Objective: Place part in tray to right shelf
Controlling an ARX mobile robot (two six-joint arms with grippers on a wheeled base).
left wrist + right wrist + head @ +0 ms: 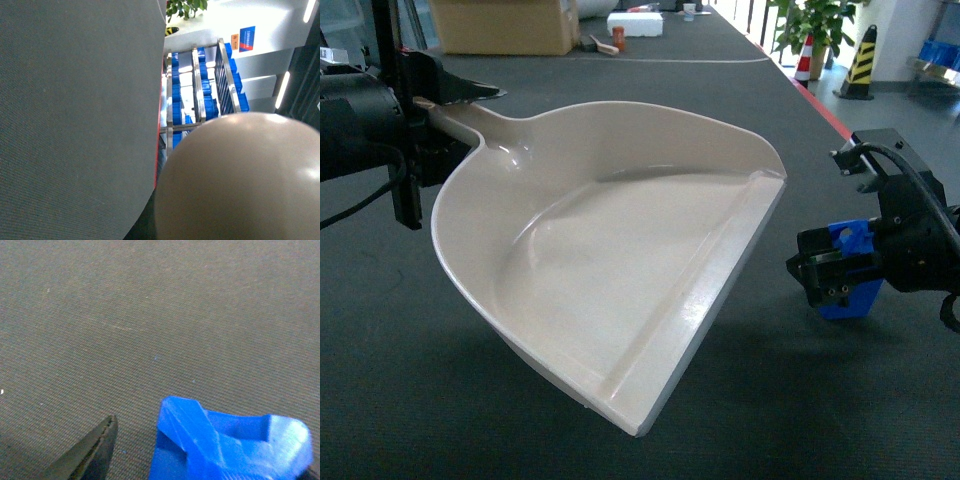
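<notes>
— Left side first: what's held?

— The left gripper (438,100) is closed on the stub handle of the tray (610,250), which hangs tilted above the dark table top (440,400). The tray is empty.

— And the right?

— The right gripper (825,280) is closing its jaws around the blue part (850,272), just beside the tray's front lip, not over it.

— Progress?

— Only the tray is lifted. The part isn't yet in the tray, and the right shelf (200,95) sits well away. Little remains, I judge.
</notes>
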